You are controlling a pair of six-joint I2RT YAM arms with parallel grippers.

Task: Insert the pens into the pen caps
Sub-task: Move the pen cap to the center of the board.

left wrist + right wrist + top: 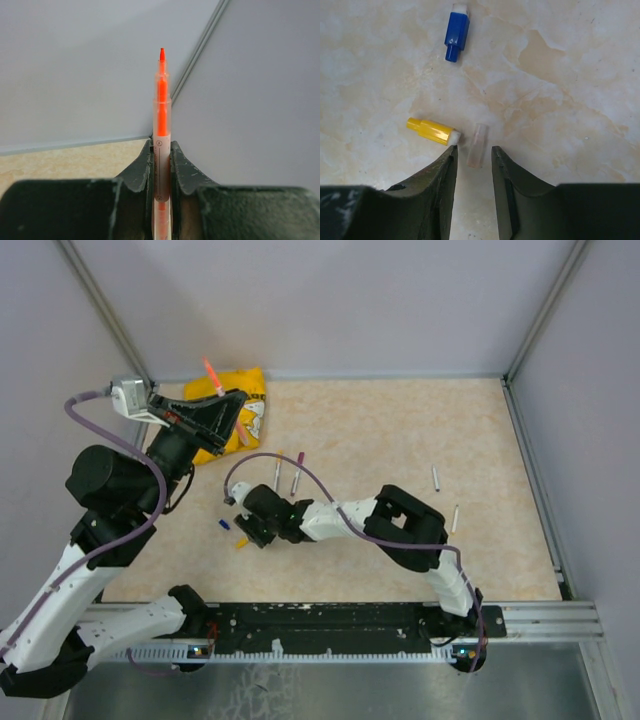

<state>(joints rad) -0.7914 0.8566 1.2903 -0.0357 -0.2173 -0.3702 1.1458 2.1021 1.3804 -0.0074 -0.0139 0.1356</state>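
Observation:
My left gripper is raised at the back left, shut on the orange-red pen. In the left wrist view the pen stands upright between the fingers, tip up and uncapped. My right gripper is open and low over the table. A pale translucent cap lies between its fingertips, apart from both. A yellow cap lies just left of the left fingertip, and a blue cap lies farther off. In the top view the right gripper is next to the blue cap and the yellow cap.
Two pens lie just behind the right gripper. Two more pens lie at the right. A yellow cloth sits at the back left under the left gripper. Walls enclose the table.

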